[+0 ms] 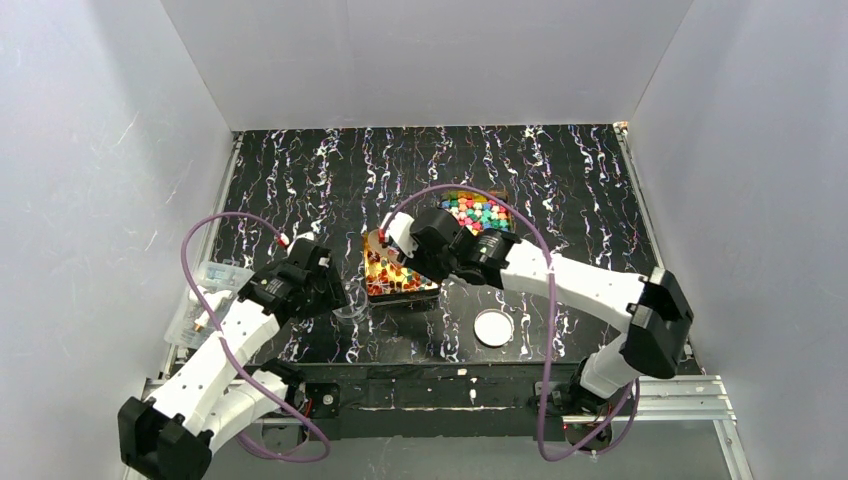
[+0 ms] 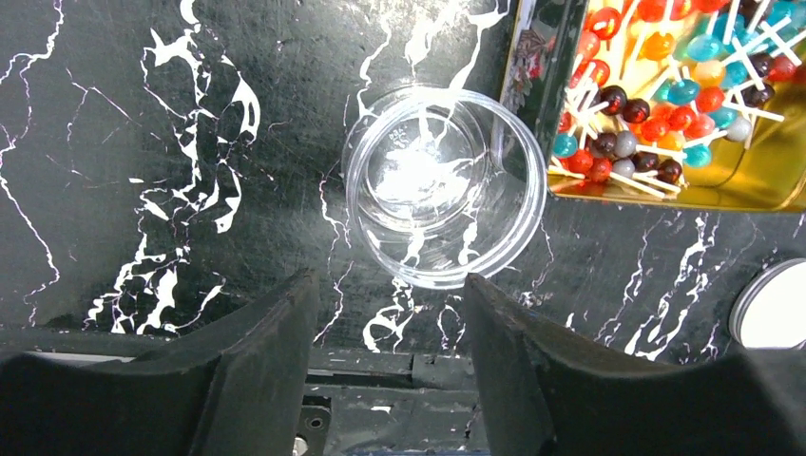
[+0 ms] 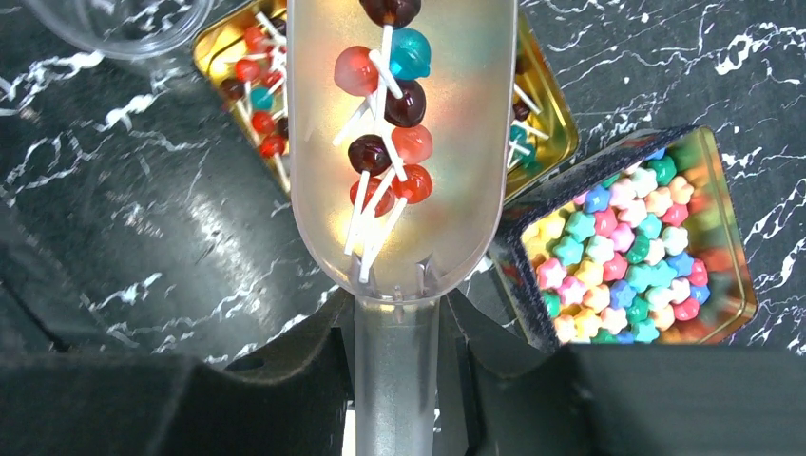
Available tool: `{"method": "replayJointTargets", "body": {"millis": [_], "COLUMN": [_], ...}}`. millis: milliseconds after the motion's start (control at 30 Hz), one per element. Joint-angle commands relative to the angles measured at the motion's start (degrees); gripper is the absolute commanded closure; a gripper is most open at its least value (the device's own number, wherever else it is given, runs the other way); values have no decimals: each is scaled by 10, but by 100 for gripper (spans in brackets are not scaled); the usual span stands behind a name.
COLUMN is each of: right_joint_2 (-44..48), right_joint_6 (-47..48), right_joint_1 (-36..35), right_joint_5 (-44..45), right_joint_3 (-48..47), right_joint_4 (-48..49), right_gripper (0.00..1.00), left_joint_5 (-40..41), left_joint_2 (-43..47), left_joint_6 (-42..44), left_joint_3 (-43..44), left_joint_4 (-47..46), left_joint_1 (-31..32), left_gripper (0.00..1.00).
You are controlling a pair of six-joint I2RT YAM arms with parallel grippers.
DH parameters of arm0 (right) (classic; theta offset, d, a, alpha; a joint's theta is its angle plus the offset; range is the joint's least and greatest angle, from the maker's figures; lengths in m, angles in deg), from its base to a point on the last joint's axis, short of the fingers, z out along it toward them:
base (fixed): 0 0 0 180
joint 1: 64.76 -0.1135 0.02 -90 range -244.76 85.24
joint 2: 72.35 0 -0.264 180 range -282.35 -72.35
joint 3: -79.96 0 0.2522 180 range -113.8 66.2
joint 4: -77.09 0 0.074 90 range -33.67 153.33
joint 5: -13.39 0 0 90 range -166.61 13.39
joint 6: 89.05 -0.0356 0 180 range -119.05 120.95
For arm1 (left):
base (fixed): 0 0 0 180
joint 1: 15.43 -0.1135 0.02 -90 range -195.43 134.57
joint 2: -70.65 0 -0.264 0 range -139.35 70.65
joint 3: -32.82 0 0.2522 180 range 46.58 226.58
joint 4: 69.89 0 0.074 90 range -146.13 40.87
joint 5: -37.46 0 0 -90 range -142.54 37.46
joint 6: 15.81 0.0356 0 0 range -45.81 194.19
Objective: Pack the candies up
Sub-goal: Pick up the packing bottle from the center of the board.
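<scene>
The left gripper (image 2: pixel 388 290) hovers just short of the clear cup (image 2: pixel 442 180) on the tabletop (image 2: pixel 143 142), its jaws apart and empty. To the right, the right gripper (image 3: pixel 397 328) jaws clamp the scoop (image 3: pixel 466 171) handle, with candies (image 3: pixel 371 152) loaded above the lollipop tin (image 3: pixel 214 43). Scooping looks done. The next move calls for steadying the clear cup and tipping the load in.

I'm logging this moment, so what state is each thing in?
Scoop: holding lollipops, gripped by its handle.
Right gripper: shut on scoop.
Left gripper: open, empty.
Clear cup: upright, empty.
Lollipop tin: open, partly filled.
Star sweets tin: open, filled.
White lid: lying flat, covering nothing.
</scene>
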Motion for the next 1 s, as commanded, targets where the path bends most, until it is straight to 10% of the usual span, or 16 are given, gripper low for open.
{"method": "replayJointTargets", "body": {"millis": [0, 967], "right_joint_2": [58, 184], "right_joint_6": [-11, -66], "right_joint_1": [-21, -63], "right_joint_5": [5, 27], "right_joint_3": [21, 79], "right_joint_4": [-28, -91], "right_gripper": [99, 99], "left_joint_5": [26, -22], "left_joint_2": [-28, -125], "left_joint_6": [-4, 26], "left_joint_3": [-2, 15], "left_joint_4": [-15, -17], "left_joint_1": [0, 1], "left_gripper": [49, 100]}}
